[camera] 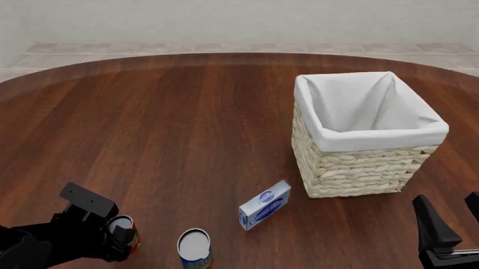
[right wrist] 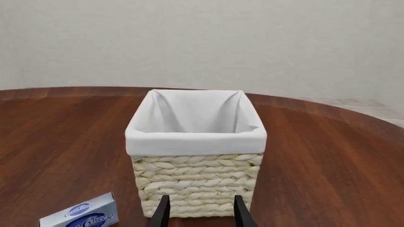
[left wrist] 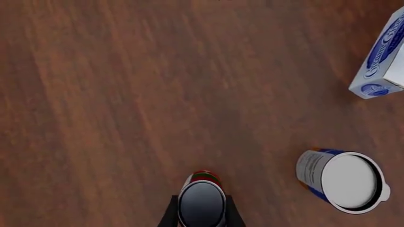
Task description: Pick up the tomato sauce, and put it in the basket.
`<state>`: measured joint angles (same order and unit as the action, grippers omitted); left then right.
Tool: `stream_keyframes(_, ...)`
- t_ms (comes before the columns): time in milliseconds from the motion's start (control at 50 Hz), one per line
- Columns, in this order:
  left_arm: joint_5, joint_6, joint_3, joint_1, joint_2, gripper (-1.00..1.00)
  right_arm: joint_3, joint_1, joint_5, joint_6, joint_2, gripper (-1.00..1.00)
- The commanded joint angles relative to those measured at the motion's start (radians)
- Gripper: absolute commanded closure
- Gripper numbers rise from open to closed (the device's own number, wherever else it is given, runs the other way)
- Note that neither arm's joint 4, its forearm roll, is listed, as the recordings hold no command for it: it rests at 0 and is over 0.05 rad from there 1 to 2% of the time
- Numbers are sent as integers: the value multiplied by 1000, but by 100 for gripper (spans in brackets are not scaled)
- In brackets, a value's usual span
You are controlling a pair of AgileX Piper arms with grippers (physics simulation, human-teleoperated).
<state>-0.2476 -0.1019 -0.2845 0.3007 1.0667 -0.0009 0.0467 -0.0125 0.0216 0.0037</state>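
The tomato sauce (left wrist: 203, 178), a small can with a red label and green band, stands upright between the fingers of my left gripper (left wrist: 200, 213). The fingers press against both its sides. In the front view the can (camera: 125, 231) and left gripper (camera: 118, 238) are at the table's near left. I cannot tell whether the can is off the table. The basket (camera: 359, 168), pale wicker with a white lining, stands at the right. It also shows in the right wrist view (right wrist: 196, 175). My right gripper (camera: 451, 224) is open and empty at the near right, in front of the basket (right wrist: 202, 215).
A blue-and-yellow labelled can (camera: 194, 246) stands just right of the tomato sauce and also shows in the left wrist view (left wrist: 344, 179). A white-and-blue cream cheese box (camera: 265, 204) lies between the cans and the basket; it also shows in both wrist views (left wrist: 383, 61) (right wrist: 79, 215).
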Motion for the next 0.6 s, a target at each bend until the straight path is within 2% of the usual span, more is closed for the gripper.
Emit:
stream_keyframes(20,19,-20,13,-1,18,100,0,-2,0,-1,-1,-100)
stream_keyframes(300,-11,-58,-24,-19,8,100,0,-5,1,-3,-2,-100)
stream_keyframes(600,-134,-95,-153,-38,-59,100,0,-6,2,-6,-2,-100)
